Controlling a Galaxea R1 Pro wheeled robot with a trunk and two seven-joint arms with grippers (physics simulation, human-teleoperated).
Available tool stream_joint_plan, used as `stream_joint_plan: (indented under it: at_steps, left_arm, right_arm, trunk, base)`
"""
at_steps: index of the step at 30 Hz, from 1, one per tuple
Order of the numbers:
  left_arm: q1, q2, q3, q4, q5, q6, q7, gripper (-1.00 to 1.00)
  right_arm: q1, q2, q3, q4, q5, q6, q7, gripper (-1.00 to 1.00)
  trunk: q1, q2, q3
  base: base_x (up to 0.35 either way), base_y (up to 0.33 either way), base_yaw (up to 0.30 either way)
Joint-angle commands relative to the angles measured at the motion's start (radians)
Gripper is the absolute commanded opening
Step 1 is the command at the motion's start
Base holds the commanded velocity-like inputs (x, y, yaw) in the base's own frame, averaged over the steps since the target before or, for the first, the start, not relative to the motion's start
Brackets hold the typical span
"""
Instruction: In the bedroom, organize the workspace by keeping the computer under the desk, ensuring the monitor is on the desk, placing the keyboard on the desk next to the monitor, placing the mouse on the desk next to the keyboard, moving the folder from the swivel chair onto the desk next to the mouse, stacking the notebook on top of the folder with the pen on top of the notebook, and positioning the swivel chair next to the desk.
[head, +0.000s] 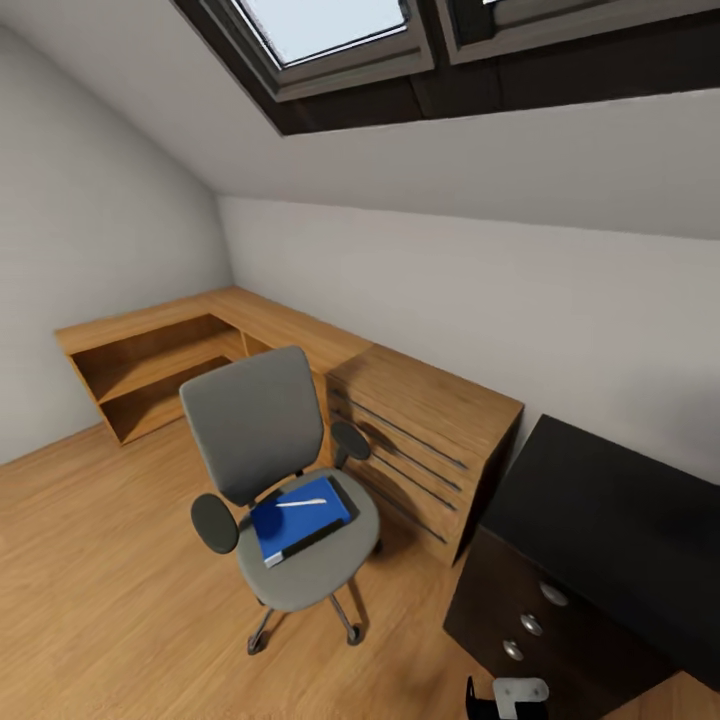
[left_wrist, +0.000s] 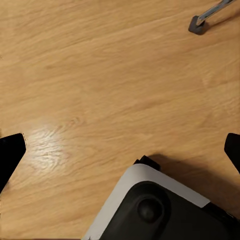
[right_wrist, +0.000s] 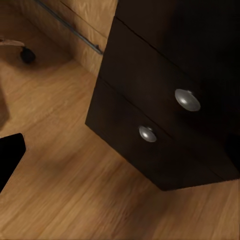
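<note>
A grey padded swivel chair (head: 275, 470) stands on the pale wood floor (head: 90, 590) beside oak shelving (head: 300, 350). On its seat lies the flat blue folder (head: 300, 518) with a slim white pen (head: 301, 503) on top (a notebook under the pen is hard to make out). My left gripper (left_wrist: 120, 150) hangs spread above floorboards. Whether my right gripper (right_wrist: 10, 155) is spread, I cannot tell; it faces glossy black drawers (right_wrist: 165, 110) with round silver knobs (right_wrist: 187, 100).

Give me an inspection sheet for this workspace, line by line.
Surface: black desk, visible part bare.
Job's things: blue folder on the swivel chair seat, dark book edge under it, white pen on top.
Clutter: nothing seen.
Grippers: left gripper over wood floor, jaws wide apart; right finger at frame edge, state unclear.
Cables: nothing seen.
Surroundings: oak shelving, oak slatted cabinet, black drawers with silver knobs, skylights.
</note>
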Motion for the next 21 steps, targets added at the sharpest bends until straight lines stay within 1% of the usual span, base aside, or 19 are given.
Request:
stream_joint_plan:
  at_steps: [1,5,10,21]
  left_arm:
    - [0.000,0.000,-0.009,-0.001,0.006,-0.003,0.005,1.00]
    - [0.000,0.001,-0.009,-0.001,0.006,-0.003,0.005,1.00]
    - [0.000,0.002,-0.008,-0.001,0.008,-0.002,0.007,1.00]
    - [0.000,0.002,-0.007,-0.001,0.008,-0.002,0.007,1.00]
  right_arm:
    - [-0.001,0.001,0.010,0.000,-0.008,-0.003,-0.003,1.00]
    - [-0.001,0.004,0.011,0.000,-0.007,-0.005,-0.003,1.00]
    - [-0.001,0.003,0.010,0.000,-0.009,-0.011,-0.003,1.00]
    - [-0.001,-0.002,0.007,-0.001,-0.009,-0.012,-0.003,1.00]
  trunk:
    - [0.000,-0.001,-0.003]
    - [0.000,-0.001,-0.007]
    - [0.000,-0.001,-0.007]
    - [0.000,-0.001,-0.007]
  base:
    - [0.000,0.000,0.195]
    - [-0.008,0.021,0.155]
    - [-0.073,0.156,0.050]
    - [-0.005,0.008,0.258]
